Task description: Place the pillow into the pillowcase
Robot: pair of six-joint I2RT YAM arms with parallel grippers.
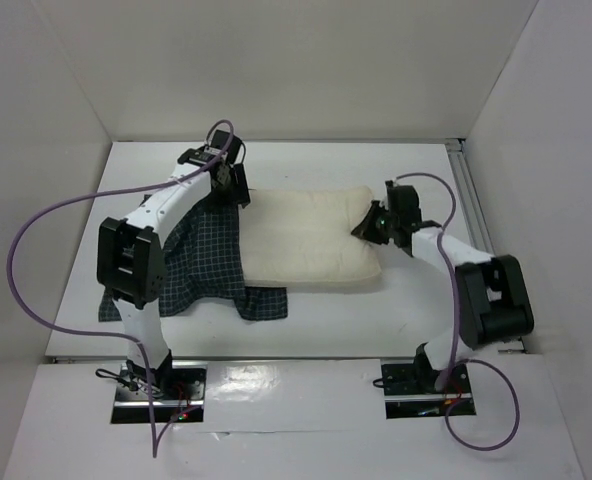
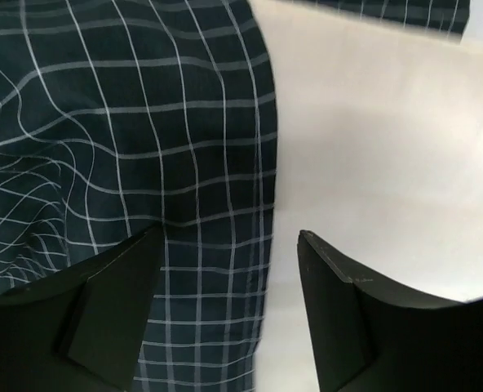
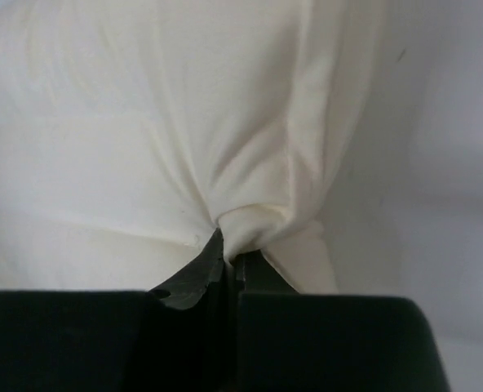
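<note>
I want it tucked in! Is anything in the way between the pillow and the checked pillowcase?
Nothing visible is. The pillow runs on under the pillowcase edge. The right gripper has its jaws shut on the pillow's other end; the left gripper has open jaws over the pillowcase.

Pillowcase (image 1: pixel 204 262) covers pillow (image 1: pixel 311 240) left end; right claw (image 1: pixel 362 231) at pillow right end.

1 overhead view, 2 close wrist views
</note>
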